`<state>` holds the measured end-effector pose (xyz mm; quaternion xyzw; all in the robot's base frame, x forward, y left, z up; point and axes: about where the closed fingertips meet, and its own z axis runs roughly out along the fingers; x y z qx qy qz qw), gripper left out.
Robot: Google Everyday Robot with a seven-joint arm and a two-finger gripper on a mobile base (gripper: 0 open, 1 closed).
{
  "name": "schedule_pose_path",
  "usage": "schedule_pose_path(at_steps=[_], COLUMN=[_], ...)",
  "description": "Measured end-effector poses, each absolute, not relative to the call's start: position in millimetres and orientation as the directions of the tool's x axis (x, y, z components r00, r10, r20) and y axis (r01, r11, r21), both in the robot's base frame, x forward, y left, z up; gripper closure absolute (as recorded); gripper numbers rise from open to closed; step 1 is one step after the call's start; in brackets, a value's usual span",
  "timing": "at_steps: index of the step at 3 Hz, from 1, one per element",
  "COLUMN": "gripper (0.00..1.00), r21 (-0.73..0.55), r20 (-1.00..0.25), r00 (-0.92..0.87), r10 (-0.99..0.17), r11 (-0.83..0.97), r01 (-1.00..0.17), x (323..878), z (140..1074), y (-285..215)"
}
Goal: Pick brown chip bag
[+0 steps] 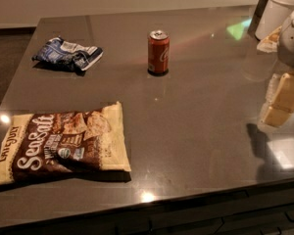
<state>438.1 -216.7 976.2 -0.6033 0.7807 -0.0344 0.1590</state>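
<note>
A: Where's the brown chip bag (59,148) sitting rn?

B: It's lying flat on the dark grey table (201,82), near-left corner, close to the front edge. Nothing's touching it.

A: Any writing showing?

B: Yep. Big white "Sea Salt" is running diagonally across the brown panel, w/ chips pictured to the right of it. The cream strip at the bag's left end is carrying dark lettering, reading sth like "Late July". A small green-and-white round seal is sitting mid-bag, txt too tiny to read.

A: And the gripper (280,104)?

B: It's hanging at the right edge of the view, cream-coloured, above the table and well apart from the bag. It's wide open.

A: What else is lying around?

B: A red can (158,53) is standing upright toward the back-centre, silver top w/ pull tab. White script is showing on its side, but I'm not managing to read it. A smaller blue-and-white bag (68,54) is lying crumpled at the back left, print unreadable. A white container (277,11) is standing at the far right corner. Both bags and the can are sitting well apart from each other.
</note>
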Motion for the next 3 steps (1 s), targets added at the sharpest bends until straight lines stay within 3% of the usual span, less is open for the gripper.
schedule_pose_path(at_steps=[2, 3], gripper=[0.00, 0.00], r21=[-0.254, -0.260], r20=[-0.212, -0.235], r00=[-0.202, -0.143], r10=[-0.956, -0.961], r11=[0.254, 0.204], r01=[-0.933, -0.944], x=[439.3, 446.4], z=[978.1, 975.2], y=[-208.9, -173.1])
